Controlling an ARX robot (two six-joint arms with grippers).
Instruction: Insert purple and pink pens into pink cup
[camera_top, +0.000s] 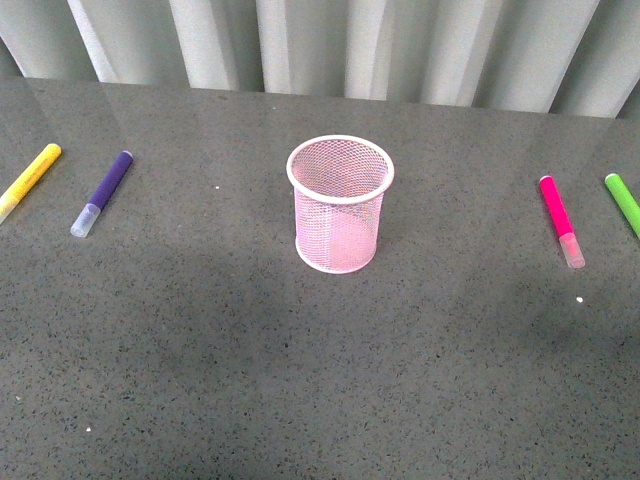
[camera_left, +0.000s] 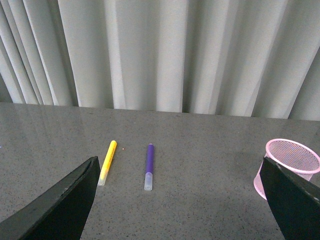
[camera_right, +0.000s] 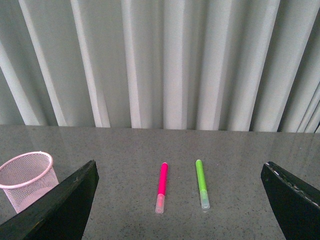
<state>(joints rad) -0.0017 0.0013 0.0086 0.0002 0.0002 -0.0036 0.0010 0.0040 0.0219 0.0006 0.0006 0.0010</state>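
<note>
The pink cup (camera_top: 340, 203) stands upright and empty in the middle of the grey table; it also shows in the left wrist view (camera_left: 292, 165) and the right wrist view (camera_right: 26, 180). The purple pen (camera_top: 103, 192) lies flat at the left, pale cap toward me, ahead of my open left gripper (camera_left: 182, 210), purple pen (camera_left: 148, 166) between its fingers' line of sight. The pink pen (camera_top: 560, 219) lies flat at the right. My open right gripper (camera_right: 180, 210) hangs short of the pink pen (camera_right: 161, 186). Neither arm shows in the front view.
A yellow marker (camera_top: 28, 180) lies left of the purple pen, also seen as yellow marker (camera_left: 107, 162). A green marker (camera_top: 623, 203) lies right of the pink pen, green marker (camera_right: 202, 190). A pleated grey curtain (camera_top: 330, 45) closes off the table's far edge.
</note>
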